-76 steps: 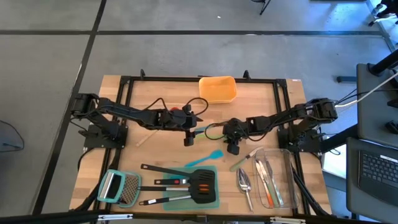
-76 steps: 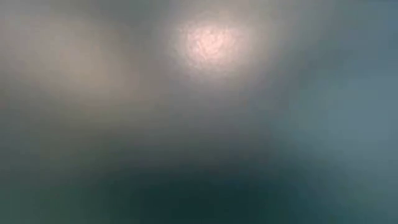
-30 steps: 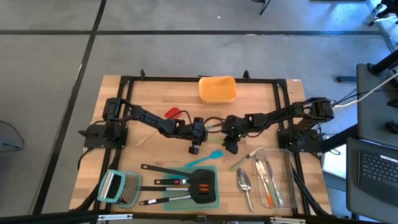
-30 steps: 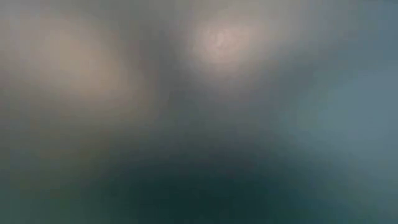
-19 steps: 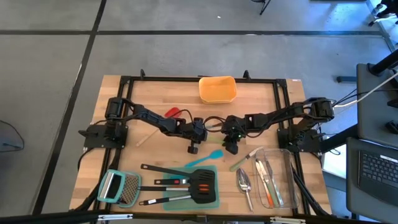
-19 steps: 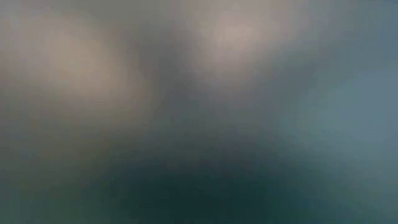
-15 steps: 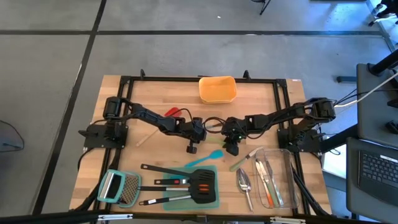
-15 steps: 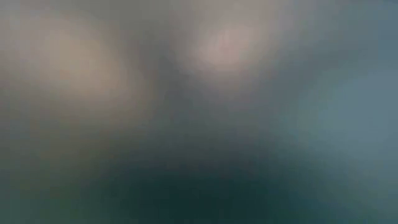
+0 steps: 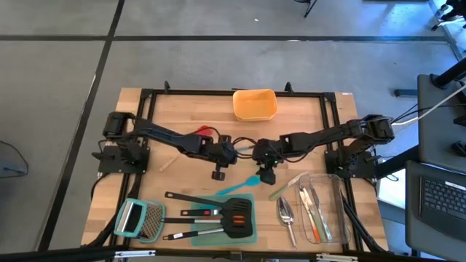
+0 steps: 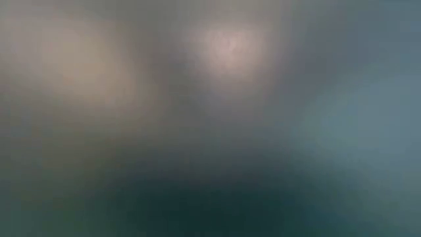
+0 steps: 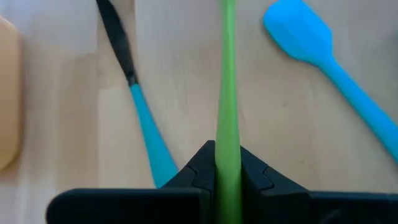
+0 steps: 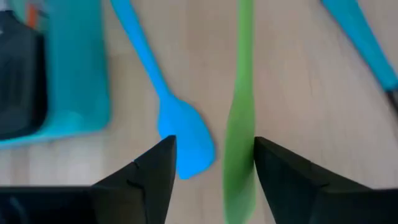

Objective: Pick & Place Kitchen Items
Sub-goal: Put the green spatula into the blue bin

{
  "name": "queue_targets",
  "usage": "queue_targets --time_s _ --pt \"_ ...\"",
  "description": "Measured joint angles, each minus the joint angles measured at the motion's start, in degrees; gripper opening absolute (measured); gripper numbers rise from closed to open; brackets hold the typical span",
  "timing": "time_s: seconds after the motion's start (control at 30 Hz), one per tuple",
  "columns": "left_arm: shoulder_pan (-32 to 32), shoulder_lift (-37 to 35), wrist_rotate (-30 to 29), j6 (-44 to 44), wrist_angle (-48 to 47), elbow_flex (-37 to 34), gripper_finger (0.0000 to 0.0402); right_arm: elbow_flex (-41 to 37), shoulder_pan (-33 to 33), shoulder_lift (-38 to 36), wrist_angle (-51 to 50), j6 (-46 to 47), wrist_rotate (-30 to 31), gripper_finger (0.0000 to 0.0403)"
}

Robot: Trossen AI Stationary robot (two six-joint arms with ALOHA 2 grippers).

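green spatula (image 11: 227, 93) runs lengthwise between the arms, handle clenched in left gripper (image 11: 227, 171), blade between released right gripper (image 12: 214, 165) jaws.

the table (image 9: 182, 175) is pale, smooth wood with visible grain. the green spatula (image 11: 227, 93) and blue spatula (image 12: 180, 134) look like matt, soft silicone.

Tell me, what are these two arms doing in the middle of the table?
They appear to be passing a slim green silicone spatula from one arm to the other. The left tool is shut on one end, while the right tool stands open around the other end. A light-blue silicone spatula lies beside it on the wooden table.
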Motion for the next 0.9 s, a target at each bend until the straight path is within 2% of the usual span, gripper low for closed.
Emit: queue_targets --time_s 0.13,0.27,0.47,0.7,0.9 --pt "-2.2 -4.7 -1.6 -2.1 -4.0 0.1 0.0018 6.6 2.6 0.0 -6.3 -2.0 1.9 0.0215" --pt "-5.5 -9.9 -2.4 -9.1 -9.4 0.2 0.0017 10.9 6.3 -0.2 -8.8 -2.5 6.3 0.0215" --pt "-12.7 -16.0 -3.9 -20.8 -13.2 0.2 0.0017 14.1 12.9 -0.2 -9.4 -5.3 9.5 0.0215" --pt "-20.6 -16.2 -6.4 -33.6 -13.0 0.2 0.0017 15.0 21.3 -0.2 -10.0 -5.1 23.1 0.0215" --pt "-26.3 -14.5 -10.0 -44.8 -13.3 0.2 0.0017 15.0 24.8 -0.2 -9.6 -0.2 26.4 0.0215"
